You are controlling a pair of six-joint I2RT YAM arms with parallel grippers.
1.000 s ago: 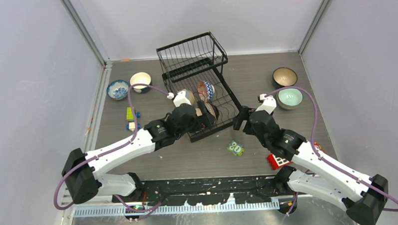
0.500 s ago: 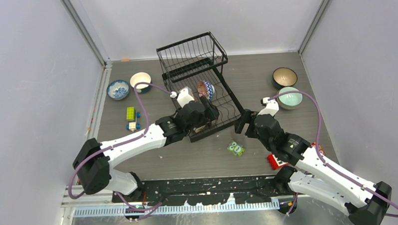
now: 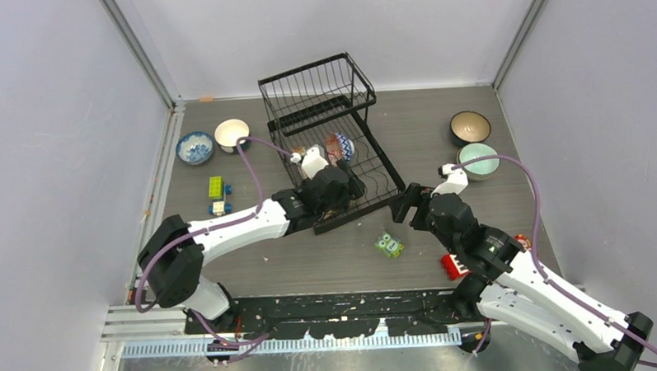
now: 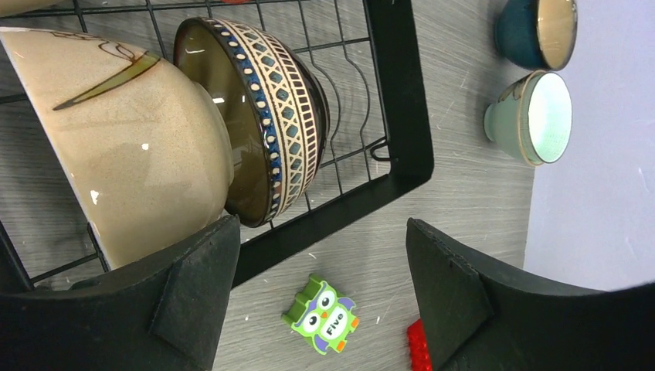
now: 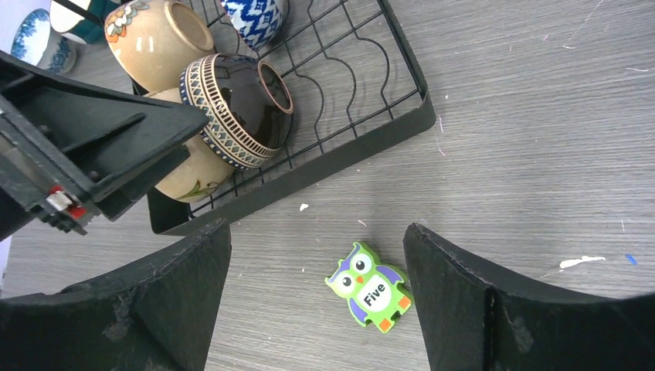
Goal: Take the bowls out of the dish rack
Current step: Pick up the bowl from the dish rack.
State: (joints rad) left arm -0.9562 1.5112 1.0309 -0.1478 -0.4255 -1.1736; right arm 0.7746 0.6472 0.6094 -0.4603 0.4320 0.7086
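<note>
The black wire dish rack (image 3: 318, 95) stands at the table's middle back. Its lower tray (image 5: 402, 127) holds a tan bowl (image 4: 131, 147), a dark brown patterned bowl (image 4: 270, 116) leaning on it, a cream floral bowl (image 5: 158, 39) and a blue-patterned white bowl (image 5: 251, 15). My left gripper (image 3: 342, 189) hangs open and empty over the tray's front, one finger (image 4: 193, 294) beside the tan bowl. My right gripper (image 3: 404, 203) is open and empty just off the rack's right corner, above the table. A dark teal bowl (image 3: 470, 126) and a mint bowl (image 3: 478, 160) sit on the table at right; a blue-patterned bowl (image 3: 195, 146) and a cream bowl (image 3: 232, 134) at left.
A green owl block (image 3: 388, 245) lies in front of the rack and shows between the fingers in both wrist views (image 5: 371, 294). A red brick (image 3: 456, 266) lies near my right arm. Small toy blocks (image 3: 216, 189) lie at left. Walls close in on both sides.
My left gripper has moved right and farther over the lower tray, up to the tan and brown bowls. My right gripper has drifted slightly right and nearer.
</note>
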